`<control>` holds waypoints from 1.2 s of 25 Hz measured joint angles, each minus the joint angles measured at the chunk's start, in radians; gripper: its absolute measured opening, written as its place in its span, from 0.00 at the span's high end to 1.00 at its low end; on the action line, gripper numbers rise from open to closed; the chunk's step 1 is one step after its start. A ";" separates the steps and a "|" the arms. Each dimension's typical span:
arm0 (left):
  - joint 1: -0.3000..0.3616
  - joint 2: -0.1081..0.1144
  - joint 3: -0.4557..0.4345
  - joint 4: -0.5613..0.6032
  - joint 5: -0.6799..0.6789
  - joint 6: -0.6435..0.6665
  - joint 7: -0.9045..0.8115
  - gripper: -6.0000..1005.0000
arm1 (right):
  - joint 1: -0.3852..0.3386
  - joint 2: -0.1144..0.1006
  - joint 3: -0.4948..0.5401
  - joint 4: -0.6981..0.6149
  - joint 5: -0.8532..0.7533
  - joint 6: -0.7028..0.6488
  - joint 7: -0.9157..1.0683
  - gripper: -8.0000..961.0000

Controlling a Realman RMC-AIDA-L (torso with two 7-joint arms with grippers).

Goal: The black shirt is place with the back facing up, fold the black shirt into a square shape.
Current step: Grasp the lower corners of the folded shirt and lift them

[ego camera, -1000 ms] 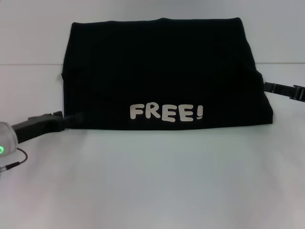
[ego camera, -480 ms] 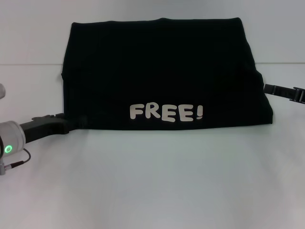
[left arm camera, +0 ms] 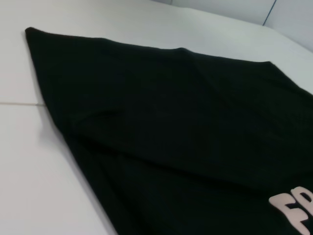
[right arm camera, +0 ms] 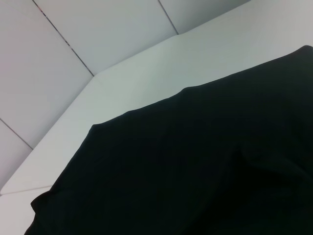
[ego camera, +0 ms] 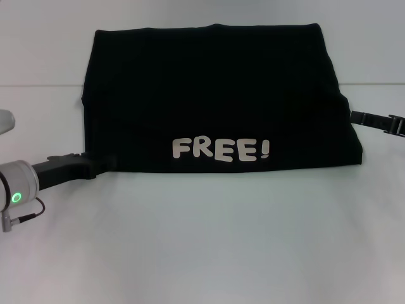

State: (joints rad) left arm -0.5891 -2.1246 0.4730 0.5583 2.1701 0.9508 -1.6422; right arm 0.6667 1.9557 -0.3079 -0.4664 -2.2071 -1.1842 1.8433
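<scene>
The black shirt [ego camera: 209, 95] lies folded into a wide rectangle on the white table [ego camera: 202, 240]. Its cream "FREE!" lettering [ego camera: 221, 149] faces up near the front edge. My left gripper [ego camera: 104, 164] lies low on the table at the shirt's front left corner, its tip against the fabric edge. My right gripper [ego camera: 354, 116] reaches in from the right and hovers above the table by the shirt's right edge about halfway back. The left wrist view shows the shirt [left arm camera: 171, 122] close up with part of the lettering [left arm camera: 293, 208]. The right wrist view shows plain black fabric [right arm camera: 195, 171].
A thin seam [ego camera: 38, 86] runs across the table behind the shirt's middle. Pale wall panels [right arm camera: 98, 34] stand beyond the table's far edge. Bare white tabletop stretches in front of the shirt.
My left arm has slid a little toward the front and to the right along the shirt's front left corner. The shirt and the right arm have not moved.
</scene>
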 joint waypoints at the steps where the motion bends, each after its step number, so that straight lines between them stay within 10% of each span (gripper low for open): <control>1: 0.000 0.000 0.002 -0.003 0.002 -0.005 0.000 0.25 | 0.000 0.000 0.000 0.000 0.000 0.000 -0.001 0.29; 10: -0.003 -0.002 0.013 -0.006 0.007 -0.003 0.000 0.41 | -0.007 -0.004 -0.001 0.000 0.002 -0.002 0.002 0.29; 23: -0.015 0.005 0.013 -0.001 0.007 -0.011 -0.001 1.00 | -0.003 -0.014 -0.020 0.000 -0.041 0.037 0.024 0.29; 30: -0.007 0.012 0.012 0.040 0.021 0.035 -0.026 1.00 | 0.004 -0.031 -0.129 -0.026 -0.083 0.064 0.107 0.29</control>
State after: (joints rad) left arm -0.5958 -2.1121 0.4851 0.5982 2.1916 0.9854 -1.6678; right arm 0.6707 1.9248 -0.4374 -0.4927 -2.2903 -1.1198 1.9506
